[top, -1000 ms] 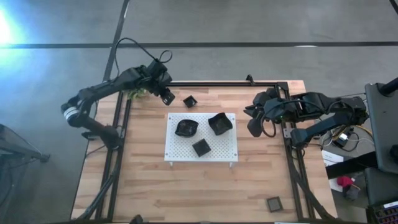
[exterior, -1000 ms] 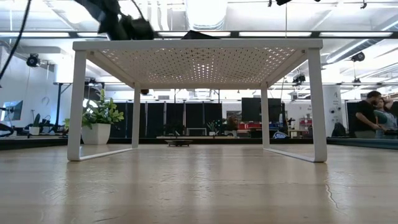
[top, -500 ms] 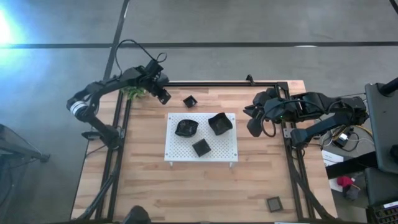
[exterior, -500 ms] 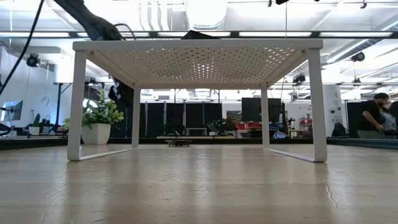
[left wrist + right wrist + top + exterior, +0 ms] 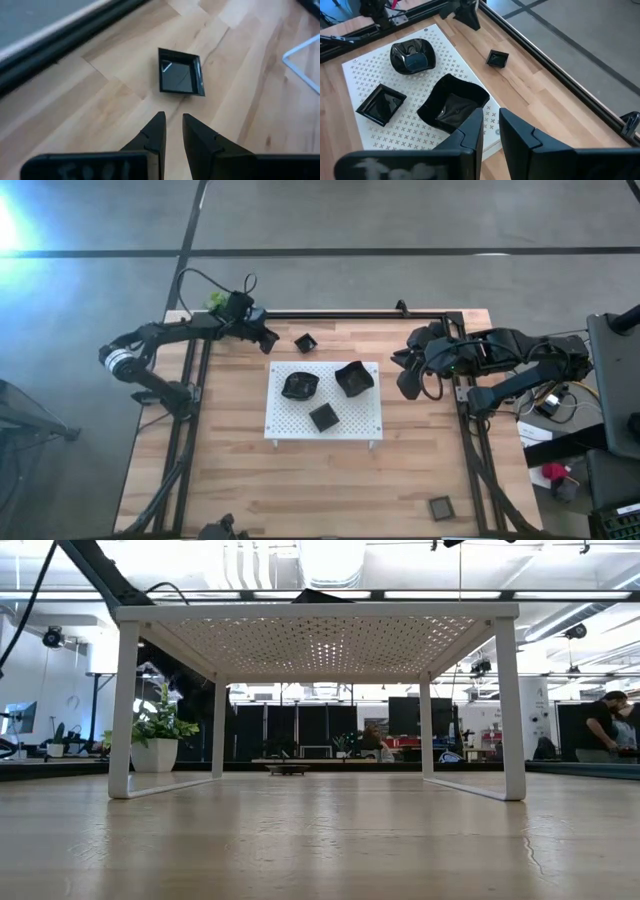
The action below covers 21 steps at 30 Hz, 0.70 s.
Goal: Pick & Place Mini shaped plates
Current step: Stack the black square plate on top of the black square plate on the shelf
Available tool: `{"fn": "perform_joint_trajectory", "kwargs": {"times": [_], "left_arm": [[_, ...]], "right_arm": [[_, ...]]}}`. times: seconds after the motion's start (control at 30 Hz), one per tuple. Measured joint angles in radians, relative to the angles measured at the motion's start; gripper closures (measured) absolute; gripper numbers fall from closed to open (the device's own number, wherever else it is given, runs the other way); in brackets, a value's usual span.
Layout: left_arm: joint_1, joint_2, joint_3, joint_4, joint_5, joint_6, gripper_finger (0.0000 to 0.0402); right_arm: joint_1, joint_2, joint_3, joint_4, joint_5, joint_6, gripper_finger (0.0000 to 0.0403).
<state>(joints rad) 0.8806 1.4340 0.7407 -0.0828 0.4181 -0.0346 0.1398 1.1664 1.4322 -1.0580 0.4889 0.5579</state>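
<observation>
A small square black plate (image 5: pixel 305 342) (image 5: pixel 180 77) lies flat on the wood near the table's far edge. My left gripper (image 5: pixel 266 338) (image 5: pixel 172 127) hovers low just left of it, pointing at it on a slant, its fingers a narrow gap apart with nothing between them. Three more black plates rest on the white perforated board (image 5: pixel 285 425): a rounded one (image 5: pixel 300 385), a wavy-edged one (image 5: pixel 353 377) and a square one (image 5: pixel 323 417). My right gripper (image 5: pixel 408 385) (image 5: pixel 490 131) waits high off the board's right side, narrowly open and holding nothing.
Another square black plate (image 5: pixel 440 507) lies at the table's near right corner. A green plant (image 5: pixel 214 301) (image 5: pixel 158 730) stands at the far left corner, behind my left arm. The board stands on white legs (image 5: pixel 122 710). Black frame rails (image 5: pixel 360 312) run along the far edge.
My left gripper has come down from above the board's height to low over the table near the far left corner, tipping less steeply, and still points at the small square plate. Its finger gap is unchanged. No plate has moved.
</observation>
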Motion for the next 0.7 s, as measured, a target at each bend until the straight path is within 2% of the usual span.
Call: {"fn": "perform_joint_trajectory", "kwargs": {"times": [0.17, 0.43, 0.7], "left_arm": [[0.0, 0.001, -0.076, 0.133, 0.036, -0.021, 0.0345], [-0.001, 0.001, -0.211, 0.41, 0.003, -0.081, 0.0345], [-0.008, 0.034, -0.235, 0.435, -0.008, -0.102, 0.0345]], "right_arm": [[0.0, 0.0, 0.0, 0.0, 0.0, 0.0, 0.0346], [0.0, 0.0, 0.0, 0.0, 0.0, 0.0, 0.0346], [0.0, 0.0, 0.0, 0.0, 0.0, 0.0, 0.0346]]}}
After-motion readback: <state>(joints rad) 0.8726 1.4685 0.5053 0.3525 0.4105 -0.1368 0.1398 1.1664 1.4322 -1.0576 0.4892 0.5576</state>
